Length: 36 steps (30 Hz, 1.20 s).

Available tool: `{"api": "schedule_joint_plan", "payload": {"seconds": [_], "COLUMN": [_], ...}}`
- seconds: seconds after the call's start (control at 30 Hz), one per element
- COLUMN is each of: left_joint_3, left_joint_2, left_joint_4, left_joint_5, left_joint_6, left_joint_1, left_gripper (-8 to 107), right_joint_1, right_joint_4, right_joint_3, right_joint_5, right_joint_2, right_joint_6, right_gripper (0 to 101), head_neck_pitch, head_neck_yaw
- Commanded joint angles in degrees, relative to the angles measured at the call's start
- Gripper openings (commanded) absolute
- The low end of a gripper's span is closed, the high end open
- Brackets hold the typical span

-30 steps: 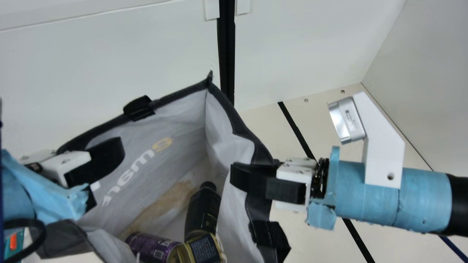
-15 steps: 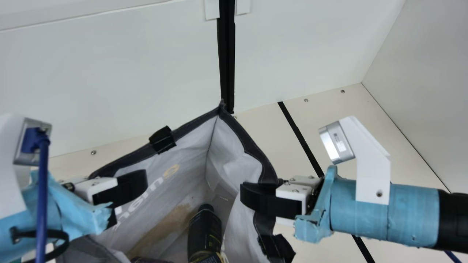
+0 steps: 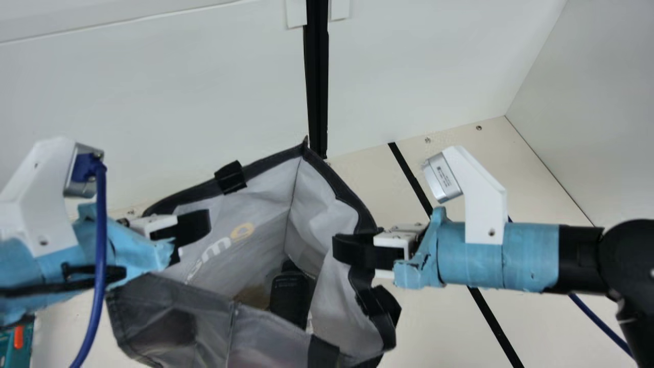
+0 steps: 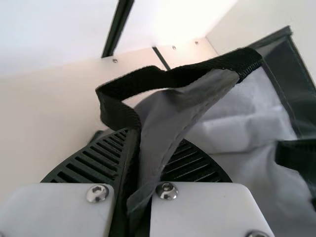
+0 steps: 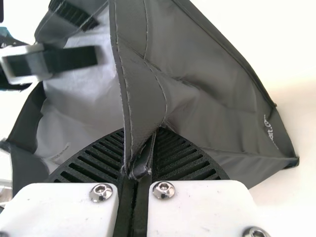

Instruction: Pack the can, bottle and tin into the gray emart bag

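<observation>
In the main view my left gripper (image 3: 191, 231) is at the left rim of the gray bag (image 3: 204, 327), and my right gripper (image 3: 352, 251) is at its right rim. The bag hangs mouth-up between them. Inside lies the dark bottle (image 3: 289, 296); the front wall hides what else is within. The left wrist view has my left gripper (image 4: 143, 163) shut on the bag's edge and strap (image 4: 163, 84). In the right wrist view my right gripper (image 5: 140, 173) pinches a fold of the gray bag (image 5: 207, 108).
A black upright post (image 3: 317, 76) stands behind the bag against the white wall. At the lower left is a teal and orange object (image 3: 18, 337). A blue cable (image 3: 100, 230) hangs from the left wrist camera. Cream table (image 3: 434, 327) extends to the right.
Both grippers have shifted with the bag, lower in the picture and then slightly back up. The left one moved rightward. The bag's front wall has come up into view, covering the can and tin.
</observation>
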Motion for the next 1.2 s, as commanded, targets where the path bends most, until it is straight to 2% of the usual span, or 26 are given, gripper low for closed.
{"api": "schedule_joint_plan", "payload": {"seconds": [0.0,0.17,0.73,1.0,1.17], "left_joint_3": [-0.63,-2.89,-11.25,-12.98,-13.35], "left_joint_2": [1.24,4.30,13.08,15.28,15.78], "left_joint_4": [-0.06,-0.11,-0.68,-1.27,-1.68], "left_joint_5": [-0.94,-3.10,-6.38,-8.10,-9.03], "left_joint_6": [1.38,4.05,8.87,9.54,9.90], "left_joint_1": [0.33,1.19,3.36,3.69,3.60], "left_gripper": [10,10,10,10,10], "right_joint_1": [-0.05,0.27,8.10,9.35,9.32], "right_joint_4": [0.19,1.39,0.27,-0.33,-0.66], "right_joint_3": [-0.26,-1.23,-4.36,-5.31,-5.37], "right_joint_5": [0.49,0.00,-9.02,-11.07,-11.15], "right_joint_2": [1.40,4.39,13.09,15.20,15.31], "right_joint_6": [-1.76,-4.80,-9.24,-9.49,-9.46], "right_gripper": [0,0,0,0,0], "head_neck_pitch": [-1.30,-1.30,-1.30,-1.30,-1.30], "head_neck_yaw": [-0.05,-0.05,-0.05,-0.05,-0.05]}}
